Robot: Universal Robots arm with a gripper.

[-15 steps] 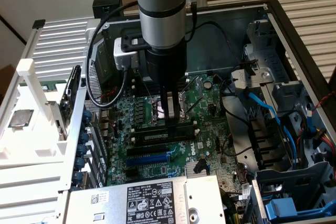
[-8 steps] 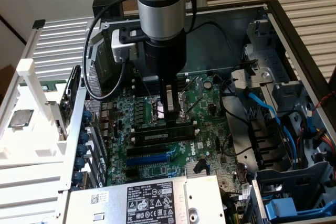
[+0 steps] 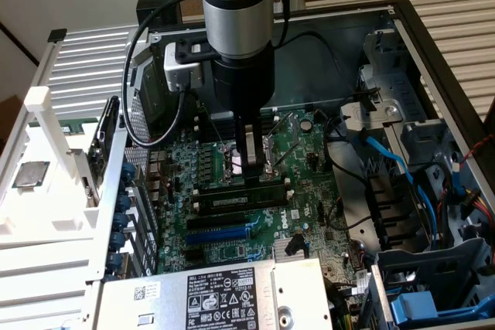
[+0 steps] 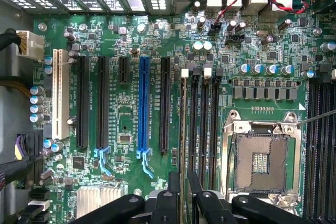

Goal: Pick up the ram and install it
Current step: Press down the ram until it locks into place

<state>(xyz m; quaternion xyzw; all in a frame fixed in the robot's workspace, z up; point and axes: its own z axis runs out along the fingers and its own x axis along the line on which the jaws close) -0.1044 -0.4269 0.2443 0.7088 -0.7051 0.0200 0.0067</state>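
Note:
The ram [image 3: 232, 199] is a long thin stick with a pale label. It stands on edge in the memory slot nearest the blue expansion slot on the green motherboard [image 3: 309, 152]. My gripper [image 3: 249, 179] comes straight down onto its middle. In the wrist view the ram [image 4: 184, 129] shows edge-on as a narrow strip along the outermost black memory slot. My gripper [image 4: 184, 178] straddles it, and the two black fingers [image 4: 174, 192] sit close against either side, shut on it.
More black memory slots [image 4: 205, 129] and the open processor socket [image 4: 261, 161] lie beside the ram. A blue expansion slot [image 4: 143, 108] is further off. The power supply [image 3: 224, 295] fills the case front. Blue cables [image 3: 394, 161] and drive cages stand at the exterior view's right. A white tray [image 3: 46, 214] holds a silver chip [image 3: 29, 174].

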